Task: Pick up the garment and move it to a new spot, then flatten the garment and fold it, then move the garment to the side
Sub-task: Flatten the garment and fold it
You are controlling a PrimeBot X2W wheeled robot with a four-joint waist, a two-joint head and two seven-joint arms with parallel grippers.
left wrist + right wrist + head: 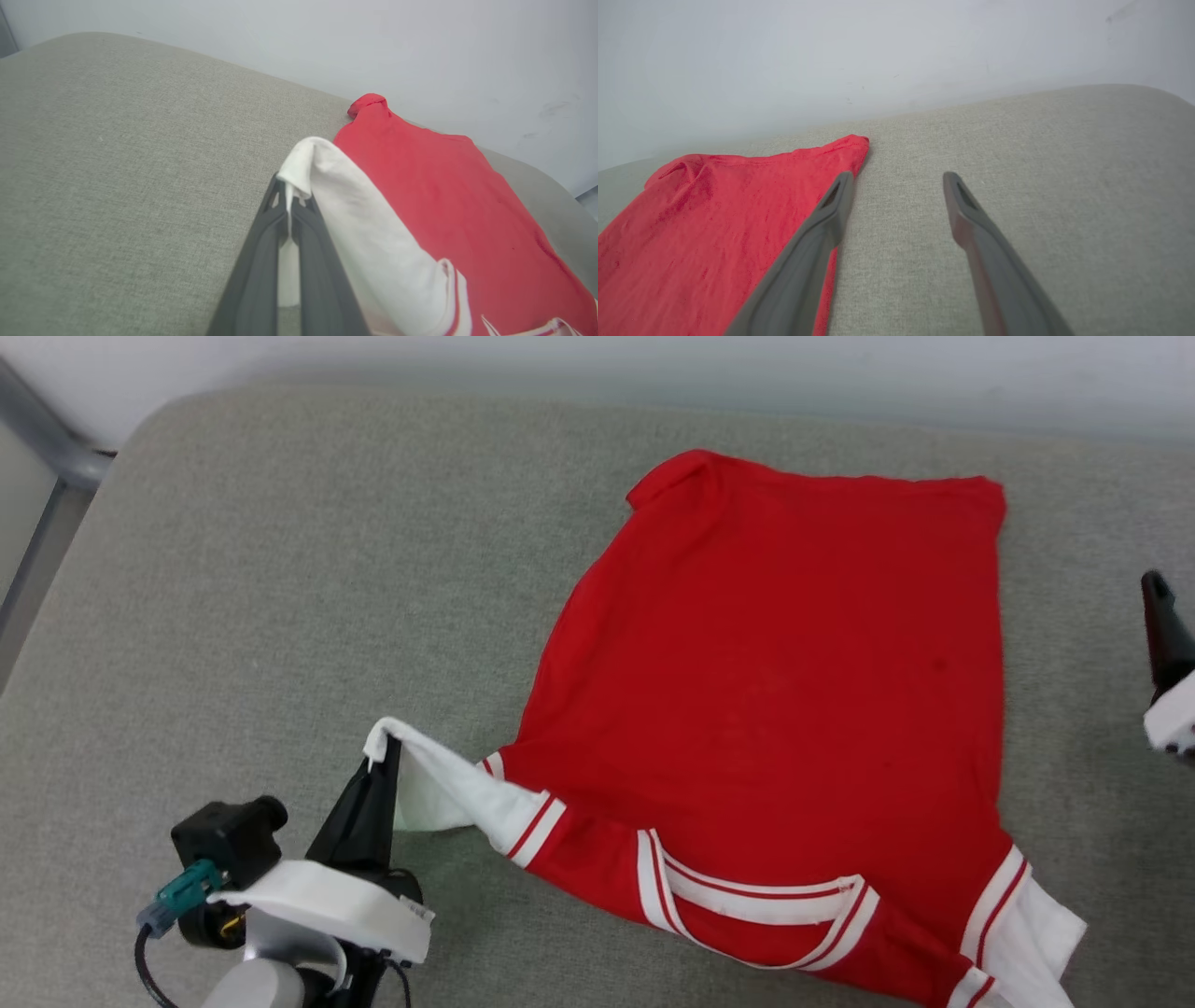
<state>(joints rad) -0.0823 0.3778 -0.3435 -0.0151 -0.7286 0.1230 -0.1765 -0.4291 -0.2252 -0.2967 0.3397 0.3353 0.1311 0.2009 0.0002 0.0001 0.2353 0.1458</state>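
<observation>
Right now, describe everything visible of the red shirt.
The shirt is thin red fabric with white sleeves and red-and-white striped trim at collar and shoulders. It lies mostly flat on the grey cushion, collar nearest the robot, far-left hem corner curled. The left end effector is shut on one white sleeve, holding it raised.
</observation>
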